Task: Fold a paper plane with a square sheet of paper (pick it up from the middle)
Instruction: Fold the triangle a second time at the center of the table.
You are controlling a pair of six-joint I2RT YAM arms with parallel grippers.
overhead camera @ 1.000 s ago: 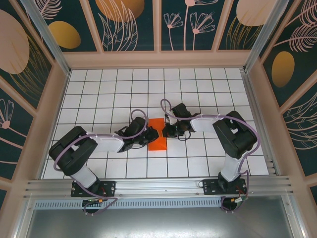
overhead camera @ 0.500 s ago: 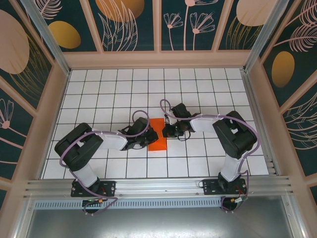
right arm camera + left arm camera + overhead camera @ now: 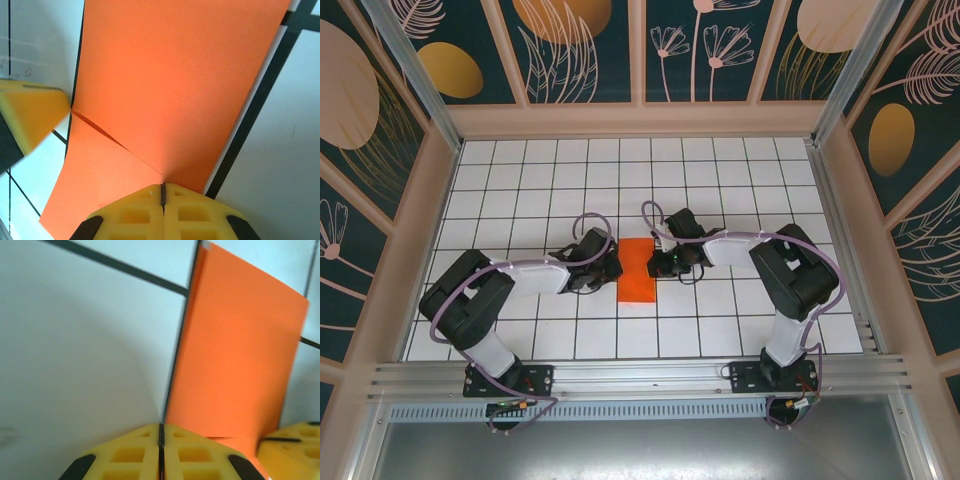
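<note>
The square sheet of paper (image 3: 638, 272) lies folded on the worktop (image 3: 720, 170). The left hand (image 3: 613, 268) and the right hand (image 3: 657, 264), both closed, sit at its opposite edges.

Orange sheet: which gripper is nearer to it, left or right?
Right, narrowly. The right gripper is shut with its tips over the orange sheet where a crease ends; the left gripper sits just at the opposite edge.

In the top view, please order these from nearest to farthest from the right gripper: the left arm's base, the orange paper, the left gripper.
1. The orange paper, left of the right gripper, at its fingers.
2. The left gripper, across the paper.
3. The left arm's base, at the near left edge.
</note>
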